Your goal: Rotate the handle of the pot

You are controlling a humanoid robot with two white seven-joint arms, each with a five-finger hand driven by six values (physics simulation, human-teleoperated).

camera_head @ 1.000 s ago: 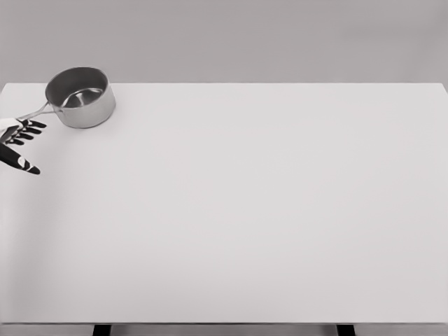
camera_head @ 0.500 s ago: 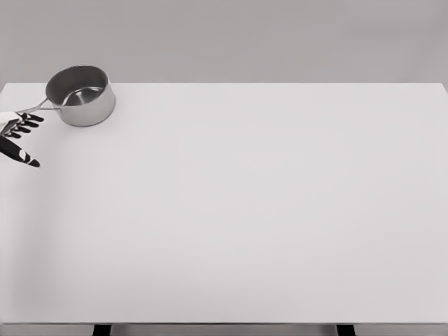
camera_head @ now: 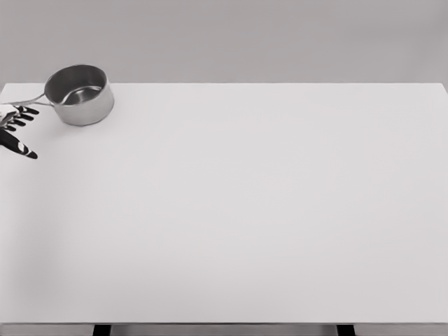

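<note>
A small steel pot [camera_head: 79, 95] stands at the far left back corner of the white table [camera_head: 245, 210]. Its thin handle [camera_head: 28, 103] points left toward the table's edge. My left hand [camera_head: 17, 126] shows only at the left border, fingers spread, their black tips just under the end of the handle. I cannot tell whether they touch it. The thumb reaches lower right, apart from the pot. The right arm is out of view.
The table's far edge runs just behind the pot, and its left edge lies right beside my left hand. Two dark table legs [camera_head: 101, 329] show at the bottom.
My left hand has moved up and slightly left along the border. The pot's handle has swung upward, from pointing lower left to pointing nearly straight left. The pot body barely shifted.
</note>
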